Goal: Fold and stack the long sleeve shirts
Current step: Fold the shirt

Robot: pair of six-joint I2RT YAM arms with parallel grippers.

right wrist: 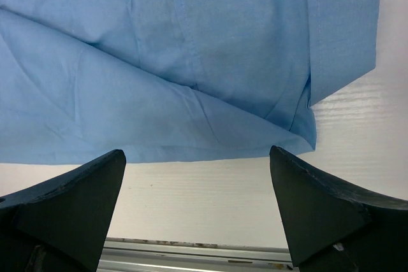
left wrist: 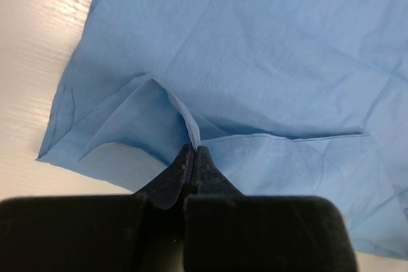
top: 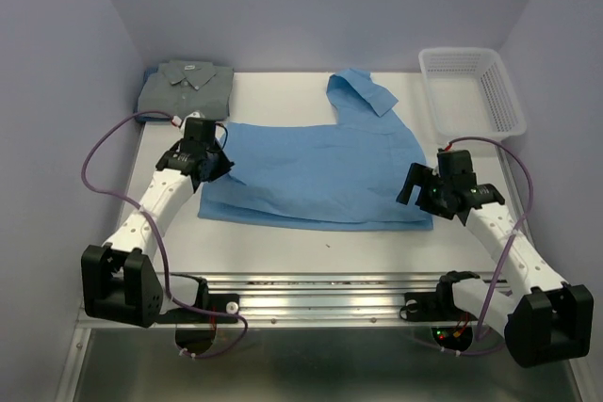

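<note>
The sky-blue shirt (top: 320,171) lies spread on the desk (top: 283,242); the grey-green shirt (top: 186,87) sits folded at the far-left corner. The left gripper (left wrist: 193,150) has its jaws pinched tight on a raised fold at the blue cloth's left edge. The right gripper (right wrist: 196,153) holds its jaws wide and empty over the near-right corner. The cloth looks light and limp — take it by the corners.
</note>
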